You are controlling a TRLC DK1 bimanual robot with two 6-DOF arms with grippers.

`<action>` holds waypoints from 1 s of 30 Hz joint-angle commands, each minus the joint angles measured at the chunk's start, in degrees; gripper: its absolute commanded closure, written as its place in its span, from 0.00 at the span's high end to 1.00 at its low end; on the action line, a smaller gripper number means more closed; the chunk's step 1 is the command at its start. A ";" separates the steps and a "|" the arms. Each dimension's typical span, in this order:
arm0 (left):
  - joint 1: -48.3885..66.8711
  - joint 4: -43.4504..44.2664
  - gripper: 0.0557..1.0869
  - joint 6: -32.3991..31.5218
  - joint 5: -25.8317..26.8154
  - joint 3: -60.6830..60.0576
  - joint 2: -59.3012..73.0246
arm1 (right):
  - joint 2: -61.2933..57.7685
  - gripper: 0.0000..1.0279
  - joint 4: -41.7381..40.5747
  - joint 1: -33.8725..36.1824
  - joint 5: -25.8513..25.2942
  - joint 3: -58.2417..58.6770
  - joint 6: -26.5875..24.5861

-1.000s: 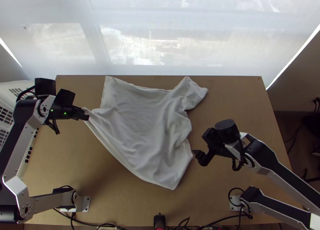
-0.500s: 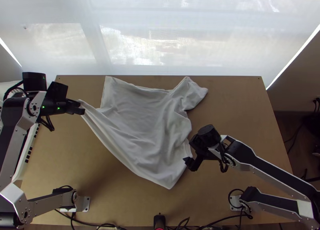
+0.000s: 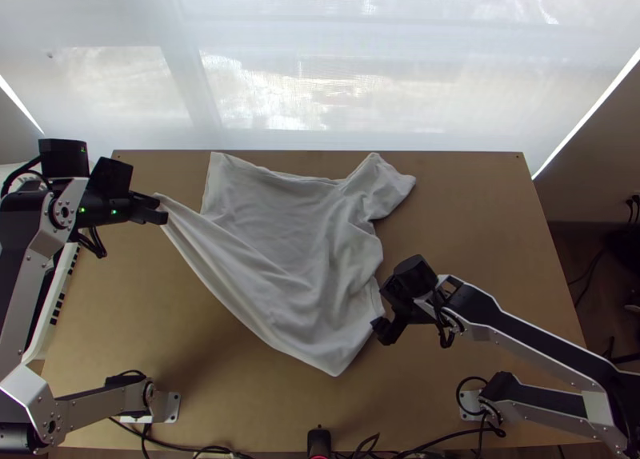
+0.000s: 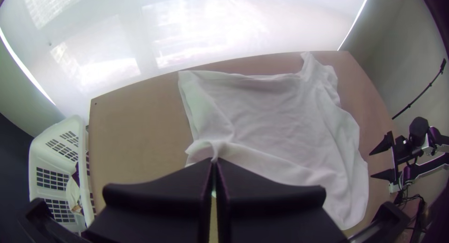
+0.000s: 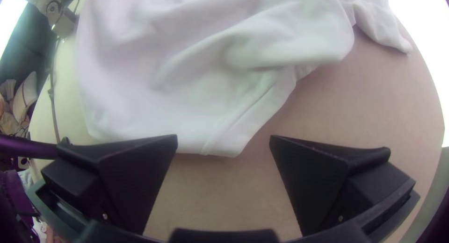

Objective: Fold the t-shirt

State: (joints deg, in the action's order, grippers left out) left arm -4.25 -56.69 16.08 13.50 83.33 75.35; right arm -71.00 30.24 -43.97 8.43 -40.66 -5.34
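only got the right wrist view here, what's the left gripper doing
Observer: The left gripper is shut on the t-shirt, pinching a bit of it between its fingertips.
Operator: ok and where does that put it on the table
Observer: In the top view it shows over the left part of the table, with the cloth drawn out from it in a long band running down to the shirt's near corner.
Operator: anything standing next to the table on that side
Observer: Yes, a white basket with slotted walls, just past the left edge.
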 commanded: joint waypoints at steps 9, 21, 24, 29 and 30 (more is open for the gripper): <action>-0.06 0.00 0.03 0.36 0.04 0.34 0.06 | -5.99 0.66 -2.91 -1.03 3.62 -0.47 -0.72; -0.14 0.00 0.03 0.45 0.04 0.43 -0.12 | -7.04 0.03 -3.61 -0.16 6.60 -0.91 -3.27; -0.41 -0.09 0.03 0.54 0.04 0.43 -0.38 | -5.20 0.03 -3.52 1.43 6.60 -1.00 -3.53; -0.41 -1.23 0.03 0.98 0.13 0.87 -1.35 | -0.28 0.03 -0.27 5.38 6.60 -3.54 -4.24; -0.41 -1.67 0.03 1.24 0.21 1.05 -1.70 | 0.69 0.03 0.96 6.61 6.60 -4.42 -4.41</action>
State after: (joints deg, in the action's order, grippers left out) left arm -4.58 -57.25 16.53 13.52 83.81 74.81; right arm -75.02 27.55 -41.91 14.87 -42.22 -9.04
